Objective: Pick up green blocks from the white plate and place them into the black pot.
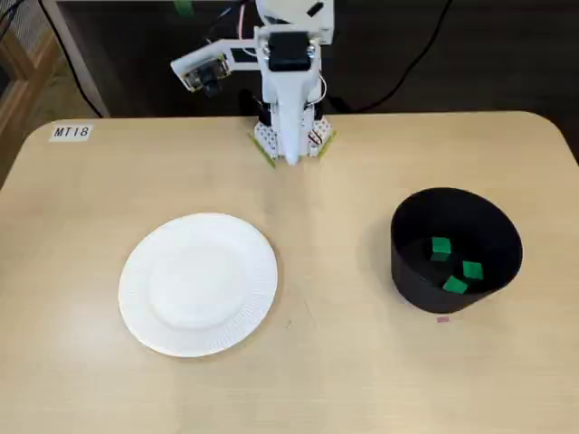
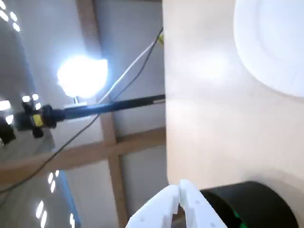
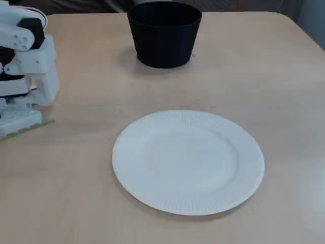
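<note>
tan table, arm compact, gripper closed

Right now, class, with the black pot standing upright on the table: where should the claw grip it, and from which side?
Probably the rim wall, from above. The black pot stands upright, open-topped, and looks too wide to span, so the claw should straddle its wall, clear of the green blocks inside.

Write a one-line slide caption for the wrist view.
Shut gripper by the table edge, black pot beside its tips, white plate farther off.
</note>
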Tool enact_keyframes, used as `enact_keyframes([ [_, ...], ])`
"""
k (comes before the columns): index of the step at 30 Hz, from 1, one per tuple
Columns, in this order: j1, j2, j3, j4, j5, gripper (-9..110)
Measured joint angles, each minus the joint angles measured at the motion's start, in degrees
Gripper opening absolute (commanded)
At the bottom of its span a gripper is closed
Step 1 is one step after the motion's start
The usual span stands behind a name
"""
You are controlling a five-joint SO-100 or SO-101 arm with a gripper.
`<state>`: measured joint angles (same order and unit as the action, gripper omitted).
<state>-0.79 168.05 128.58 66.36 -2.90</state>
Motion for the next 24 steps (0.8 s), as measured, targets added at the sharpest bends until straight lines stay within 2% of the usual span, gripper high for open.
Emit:
enact_keyframes([
  [6,-1.7,12.9,24.4,-4.6,0.6,-3],
  [11,-3.5,17.5,37.1,-6.4,1.4,-3],
  [22,-3.0,17.9,43.2,-7.4,-0.6,-2],
  [24,-2.9,17.9,43.2,-7.4,-0.8,1],
])
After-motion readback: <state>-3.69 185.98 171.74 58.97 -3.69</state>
